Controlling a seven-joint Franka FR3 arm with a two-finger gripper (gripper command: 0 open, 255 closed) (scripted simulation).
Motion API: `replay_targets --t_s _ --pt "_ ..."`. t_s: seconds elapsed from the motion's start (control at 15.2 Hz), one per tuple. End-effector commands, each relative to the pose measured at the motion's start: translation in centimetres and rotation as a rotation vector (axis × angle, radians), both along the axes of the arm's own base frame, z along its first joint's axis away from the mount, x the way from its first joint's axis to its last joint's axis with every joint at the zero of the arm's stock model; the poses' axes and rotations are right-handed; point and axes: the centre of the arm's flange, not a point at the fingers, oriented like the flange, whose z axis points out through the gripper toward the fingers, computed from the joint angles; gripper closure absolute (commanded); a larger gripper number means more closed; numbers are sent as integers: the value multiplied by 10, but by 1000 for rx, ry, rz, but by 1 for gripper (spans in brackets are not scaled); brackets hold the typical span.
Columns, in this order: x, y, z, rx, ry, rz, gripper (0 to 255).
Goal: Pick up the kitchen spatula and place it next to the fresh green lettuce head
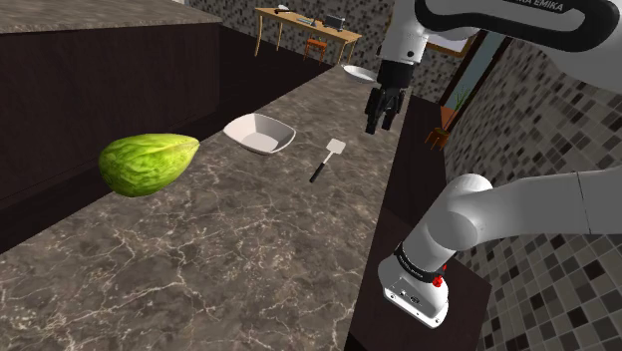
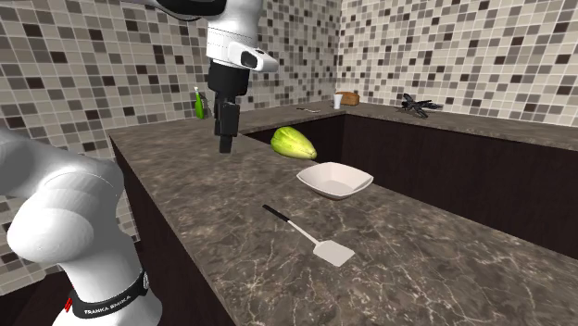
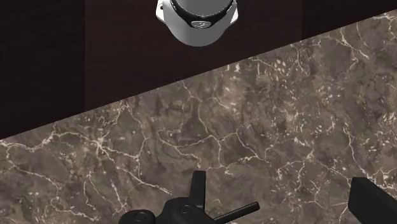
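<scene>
Dark marbled counter [image 1: 229, 259] is carrying everything you are working with. Your gripper [image 1: 381, 118] is hanging above the counter's edge on the stand's side, clear of the surface. Its fingers [image 3: 372, 200] are standing apart with nothing between them. The spatula [image 1: 327, 160], dark handle and pale blade, is lying flat on the counter, nearer that same edge than the opposite one, and nothing is touching it. The lettuce [image 1: 148, 163] is sitting well apart from it by the opposite edge, beside the dark drop, with a white bowl [image 1: 259, 134] resting between the two near that edge. By my reading you are looking at a task that is barely under way: no grasp, no lift and no placing are showing yet. Waiting for you, I judge, are the descent onto the handle, the closing, the carry across past the bowl and the set-down on bare counter beside the lettuce
</scene>
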Motion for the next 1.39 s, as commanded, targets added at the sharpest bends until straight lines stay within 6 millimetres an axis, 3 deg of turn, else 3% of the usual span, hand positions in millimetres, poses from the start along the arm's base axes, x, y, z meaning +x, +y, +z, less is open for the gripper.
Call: replay_targets --t_s 0.0,0.59,1.06,1.32 --pt "0 0 0 0 0 0 0" --pt "70 -4 -81 -89 -11 -582 0" --pt "115 -39 -141 -158 -20 -1035 0" --pt "129 -61 -167 -189 -24 -1233 0"
